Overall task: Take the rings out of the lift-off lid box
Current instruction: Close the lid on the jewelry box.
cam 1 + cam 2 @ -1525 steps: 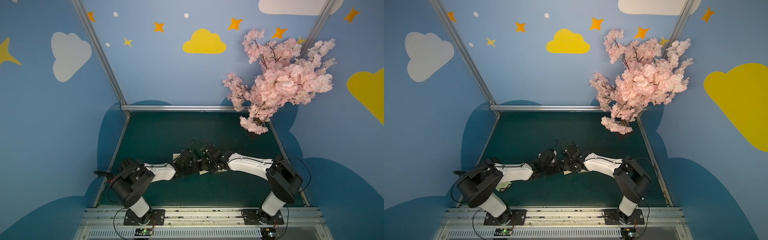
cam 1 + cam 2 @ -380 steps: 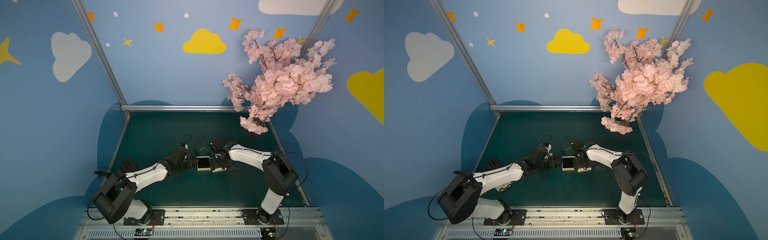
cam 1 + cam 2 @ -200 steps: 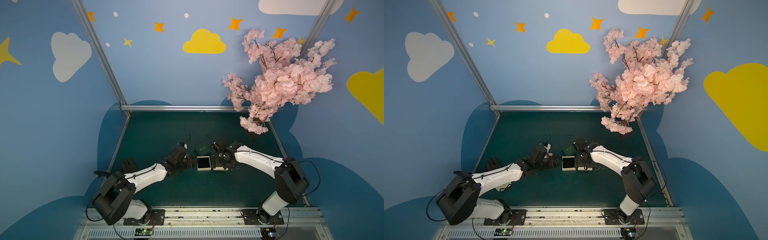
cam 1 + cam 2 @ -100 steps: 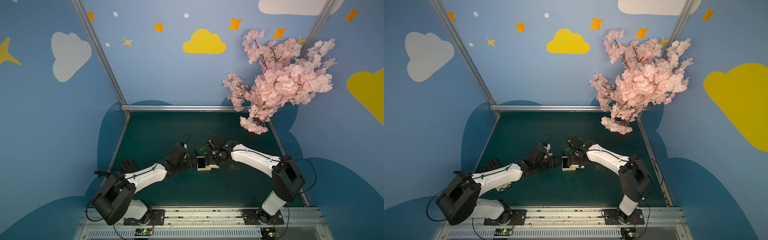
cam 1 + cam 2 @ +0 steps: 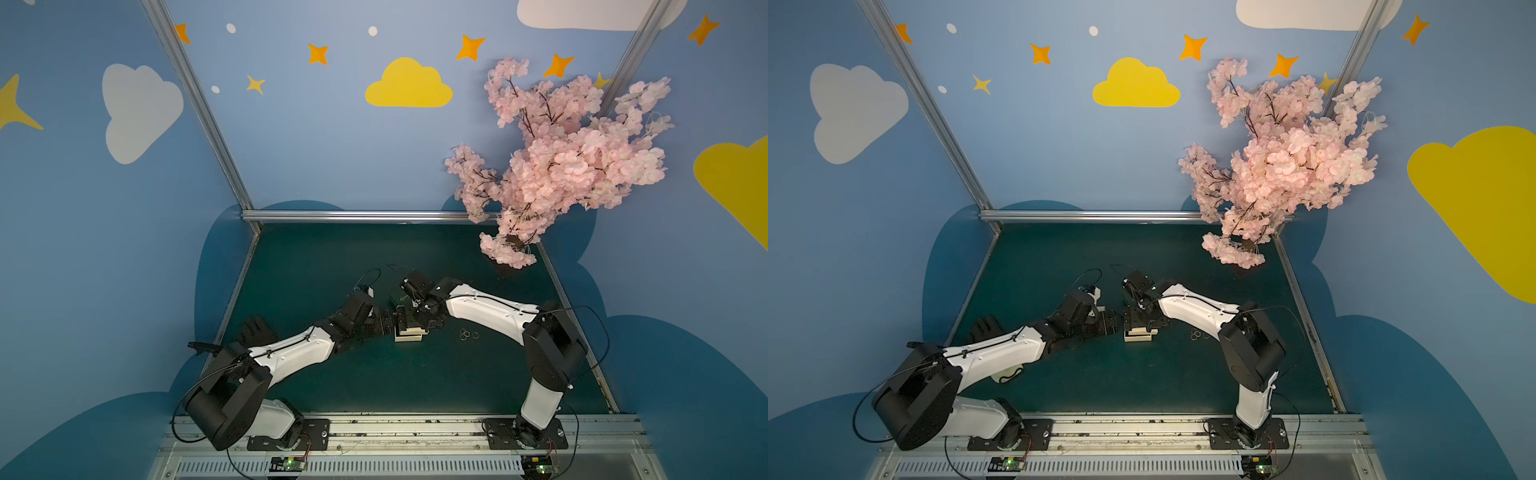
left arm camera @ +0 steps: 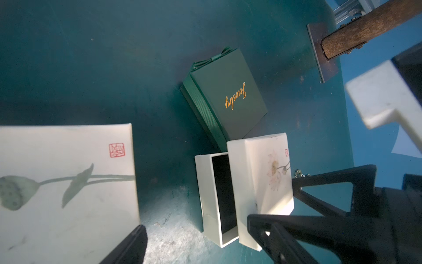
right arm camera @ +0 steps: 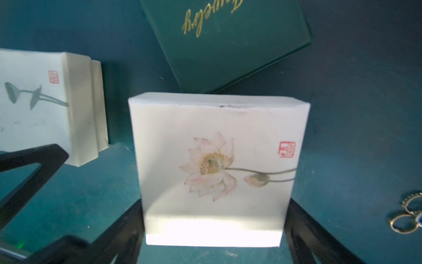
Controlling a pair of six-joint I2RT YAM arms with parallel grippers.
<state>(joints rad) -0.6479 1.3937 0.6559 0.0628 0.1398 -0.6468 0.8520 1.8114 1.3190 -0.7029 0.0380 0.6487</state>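
The white lift-off lid box (image 5: 409, 336) (image 5: 1138, 336) stands mid-table. Its open base (image 6: 206, 201) shows a dark inside with no rings visible in the part I can see. My right gripper (image 7: 214, 225) (image 5: 415, 320) is shut on the lotus-printed lid (image 7: 217, 164) (image 6: 260, 182), which hangs partly over the base. The rings (image 5: 468, 333) (image 5: 1200, 334) (image 7: 408, 214) lie in a small cluster on the mat to the right of the box. My left gripper (image 5: 384, 326) is open just left of the base and grips nothing. Both of its fingers (image 6: 127, 246) show.
A dark green box lettered "Jewelry" (image 6: 228, 96) (image 7: 228, 38) lies just behind the white box. A second, closed white box (image 6: 64, 182) (image 7: 45, 102) sits beside my left gripper. A pink blossom tree (image 5: 561, 166) stands at the back right. A black glove (image 5: 257, 330) lies at the left edge.
My right gripper has carried the lid leftwards from beside the base to partly over it. The left arm and the rings on the mat have stayed put.
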